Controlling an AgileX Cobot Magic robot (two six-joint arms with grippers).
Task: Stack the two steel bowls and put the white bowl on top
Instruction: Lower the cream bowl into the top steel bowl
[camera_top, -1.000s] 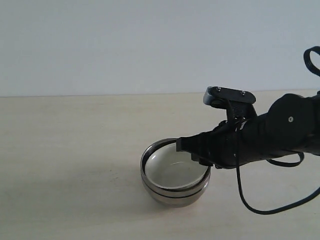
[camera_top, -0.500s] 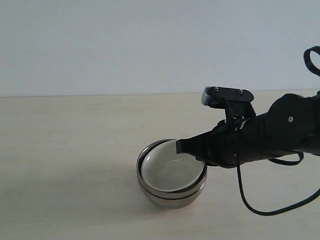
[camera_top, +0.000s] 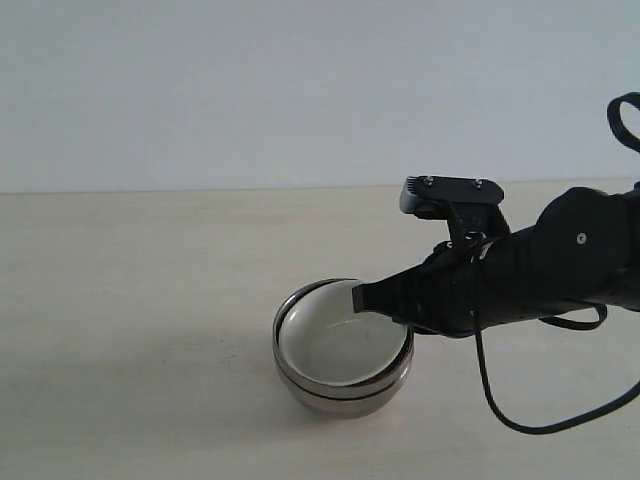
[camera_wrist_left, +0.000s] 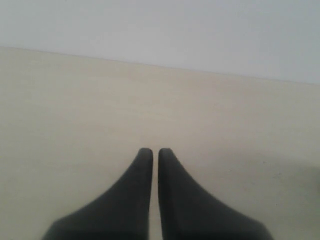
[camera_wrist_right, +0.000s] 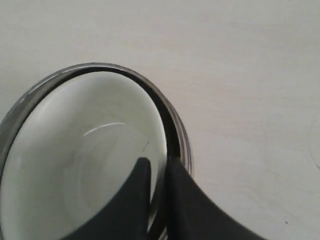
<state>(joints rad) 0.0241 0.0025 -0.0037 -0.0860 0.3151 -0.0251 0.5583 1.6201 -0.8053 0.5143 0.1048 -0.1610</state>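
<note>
Here, the white bowl (camera_wrist_right: 85, 150) is seen nested, mouth up, inside the two steel bowls (camera_top: 340, 392), which are themselves stacked one in the other. The whole stack stands upright on the pale surface (camera_top: 130, 300), a little right of the middle in the exterior view. Being round, the bowls show no long axis other than the vertical one of the stack. Only smooth glaze is shown inside the white bowl.

Its rim is straddled by the right claw (camera_wrist_right: 156, 161), which is closed down to a narrow slit on that rim. One finger (camera_wrist_right: 139, 185) is placed inside the bowl, the other over the dark gap between it and the steel rim. Whether the white bowl is fully seated cannot be told. Part of the stack is cut off in the right wrist view, and only one fingertip can be made out in the exterior view.

The left claw (camera_wrist_left: 151, 151) is shown over bare surface, its fingers drawn almost together with nothing between them.
</note>
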